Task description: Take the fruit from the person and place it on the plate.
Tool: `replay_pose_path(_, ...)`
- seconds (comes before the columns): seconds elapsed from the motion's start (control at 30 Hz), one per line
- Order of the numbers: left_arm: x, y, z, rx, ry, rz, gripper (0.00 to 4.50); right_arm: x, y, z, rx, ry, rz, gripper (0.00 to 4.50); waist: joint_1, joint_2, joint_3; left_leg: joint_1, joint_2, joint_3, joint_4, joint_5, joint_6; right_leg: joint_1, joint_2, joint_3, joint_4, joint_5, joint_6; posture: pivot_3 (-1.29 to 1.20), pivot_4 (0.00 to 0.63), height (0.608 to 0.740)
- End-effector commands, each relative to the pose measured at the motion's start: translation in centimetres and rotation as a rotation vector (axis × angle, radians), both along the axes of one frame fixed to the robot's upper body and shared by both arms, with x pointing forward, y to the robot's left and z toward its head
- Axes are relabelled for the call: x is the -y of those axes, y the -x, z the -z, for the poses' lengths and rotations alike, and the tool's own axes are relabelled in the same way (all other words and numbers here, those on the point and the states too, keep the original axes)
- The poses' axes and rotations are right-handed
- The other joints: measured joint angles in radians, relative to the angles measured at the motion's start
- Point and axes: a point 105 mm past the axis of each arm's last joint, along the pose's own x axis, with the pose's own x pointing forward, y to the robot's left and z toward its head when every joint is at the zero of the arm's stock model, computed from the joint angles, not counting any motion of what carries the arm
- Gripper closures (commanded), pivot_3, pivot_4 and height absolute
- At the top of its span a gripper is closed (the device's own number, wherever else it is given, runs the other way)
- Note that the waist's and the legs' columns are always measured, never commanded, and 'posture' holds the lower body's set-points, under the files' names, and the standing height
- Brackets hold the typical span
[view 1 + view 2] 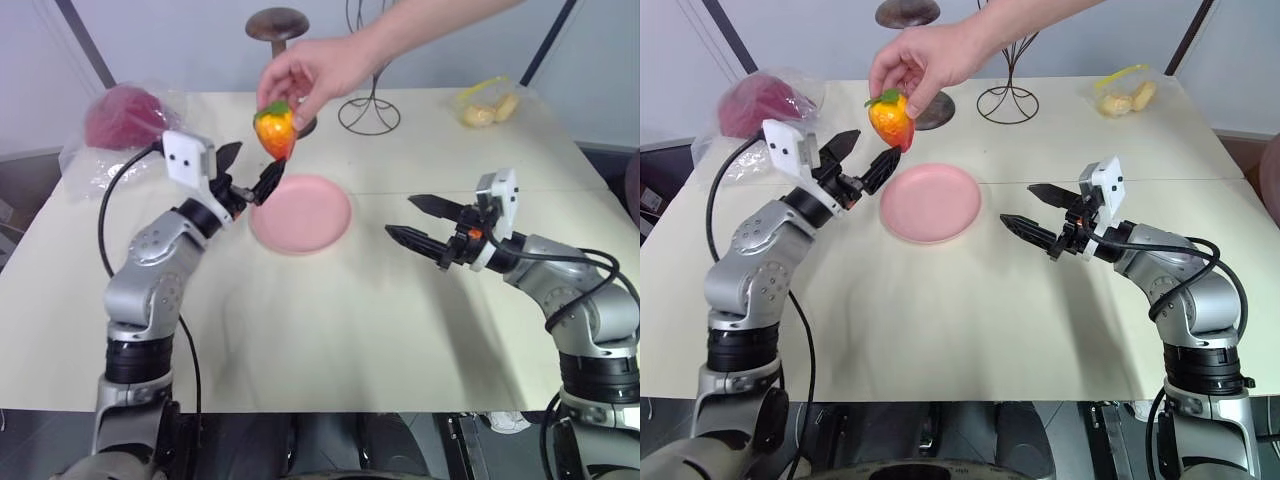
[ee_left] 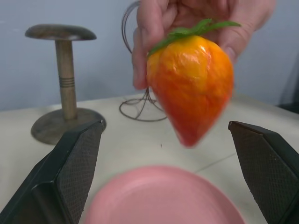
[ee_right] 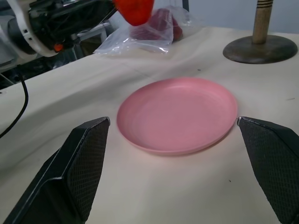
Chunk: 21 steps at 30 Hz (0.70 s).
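Observation:
A person's hand (image 1: 315, 70) reaches in from the far side and holds the fruit (image 1: 276, 131), an orange-red strawberry shape with a green top, by its leafy end above the table. My left gripper (image 1: 248, 171) is open just left of and slightly below the fruit; in the left wrist view the fruit (image 2: 190, 86) hangs between and beyond the two fingers, apart from both. The pink plate (image 1: 300, 213) lies bare under the fruit. My right gripper (image 1: 411, 220) is open to the right of the plate (image 3: 177, 114), pointing toward it.
A wooden stand (image 1: 278, 40) and a wire stand (image 1: 368, 108) rise at the table's far edge. A dark red lump in clear plastic (image 1: 122, 118) lies far left, and a bag of pale yellow items (image 1: 487, 105) far right.

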Motion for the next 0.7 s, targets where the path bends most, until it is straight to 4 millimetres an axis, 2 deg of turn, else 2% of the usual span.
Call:
replay_pose_path(0.03, 0.85, 0.11, -0.89, 0.049, -0.005, 0.029, 0.00, 0.15, 0.35, -1.12, 0.053, -0.005, 0.008, 0.03, -0.001, 0.000, 0.000, 0.000, 0.000, 0.000, 0.000, 0.000, 0.000, 0.000, 0.000, 0.000, 0.000, 0.000, 0.000, 0.00, 0.150, 0.740)
replay_pose_path(0.27, 1.22, -0.07, -0.50, 0.036, 0.001, 0.042, 0.00, 0.16, 0.31, -1.16, 0.059, -0.004, 0.018, 0.03, -0.002, 0.000, 0.000, 0.000, 0.000, 0.000, 0.000, 0.000, 0.000, -0.001, 0.000, 0.000, 0.000, 0.000, 0.000, 0.00, 0.150, 0.740)
replay_pose_path(0.3, 1.20, -0.09, -0.51, 0.037, 0.002, 0.040, 0.55, 0.19, 0.28, -1.16, 0.061, -0.004, 0.020, 0.00, -0.002, 0.000, 0.000, 0.000, 0.000, 0.000, 0.000, 0.000, 0.000, -0.001, 0.000, 0.000, 0.000, 0.000, 0.000, 0.00, 0.150, 0.740)
replay_pose_path(0.33, 1.19, -0.08, -0.57, 0.041, 0.006, 0.040, 0.87, 0.21, 0.26, -1.16, 0.061, -0.006, 0.022, 0.00, -0.001, 0.000, 0.000, 0.000, 0.000, 0.000, 0.000, 0.000, 0.000, -0.001, 0.000, 0.000, 0.000, 0.000, 0.000, 0.00, 0.150, 0.740)
replay_pose_path(0.53, 1.16, -0.04, -0.60, 0.045, 0.009, 0.039, 3.89, 0.23, 0.20, -1.12, 0.064, -0.007, 0.029, 0.00, -0.001, 0.000, 0.000, 0.000, 0.000, 0.000, 0.000, 0.000, 0.000, 0.000, 0.000, 0.000, 0.000, 0.000, 0.000, 0.00, 0.150, 0.740)
replay_pose_path(0.6, 1.13, -0.02, -0.61, 0.045, 0.011, 0.038, 4.23, 0.24, 0.21, -1.12, 0.064, -0.007, 0.029, 0.00, -0.001, 0.000, 0.000, 0.000, 0.000, 0.000, 0.000, 0.000, 0.000, 0.000, 0.000, 0.000, 0.000, 0.000, 0.000, 0.00, 0.150, 0.740)
replay_pose_path(0.7, 1.06, -0.05, -0.54, 0.043, 0.003, 0.030, 4.23, 0.24, 0.21, -1.15, 0.065, -0.007, 0.030, 0.00, -0.001, 0.000, 0.000, 0.000, 0.000, 0.000, 0.000, 0.000, 0.000, 0.000, 0.000, 0.000, 0.000, 0.000, 0.000, 0.00, 0.150, 0.740)
